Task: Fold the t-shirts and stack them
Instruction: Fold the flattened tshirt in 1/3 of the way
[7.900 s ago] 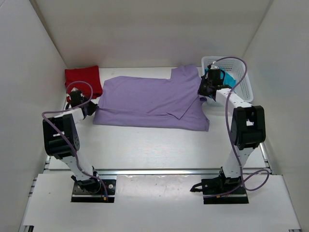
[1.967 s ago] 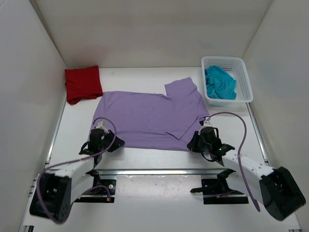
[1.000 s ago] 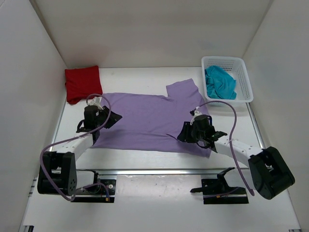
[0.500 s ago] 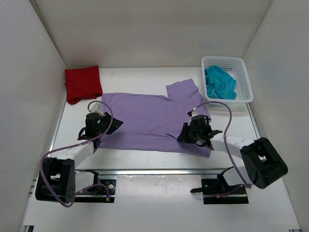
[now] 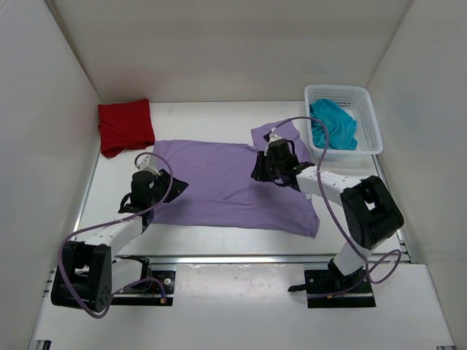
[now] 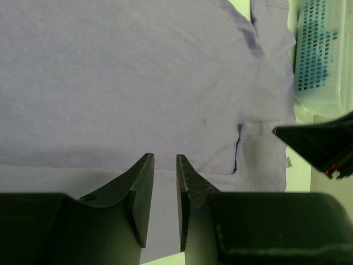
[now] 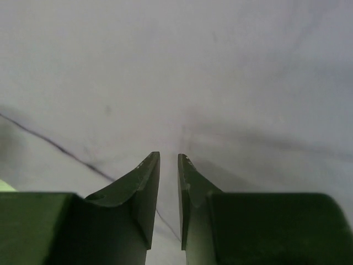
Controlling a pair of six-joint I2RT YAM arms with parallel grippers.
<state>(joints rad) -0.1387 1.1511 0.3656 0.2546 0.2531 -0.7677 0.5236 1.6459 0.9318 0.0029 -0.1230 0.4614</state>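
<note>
The lavender t-shirt [image 5: 219,182] lies spread flat across the middle of the table. My left gripper [image 5: 174,187] sits low at its left edge. In the left wrist view its jaws [image 6: 164,160] stand almost together, and lavender cloth [image 6: 138,83] fills the narrow gap. My right gripper [image 5: 257,173] hovers just above the shirt just below the sleeve. Its jaws [image 7: 168,157] are also nearly closed, with cloth [image 7: 193,66] showing between them and a faint crease running up from the tips. The red t-shirt [image 5: 125,125] lies folded at the back left. The teal t-shirt [image 5: 332,125] is bunched in the basket.
A white mesh basket [image 5: 343,90] stands at the back right and also shows in the left wrist view as a basket [image 6: 320,55]. White walls close in the table on the left, back and right. The right arm's cable loops over the shirt's sleeve.
My right gripper narrowed its jaws, then slid from the shirt's front right up and left to just below the sleeve. The left gripper shifted only slightly. Earlier, both grippers had dragged the shirt forward.
</note>
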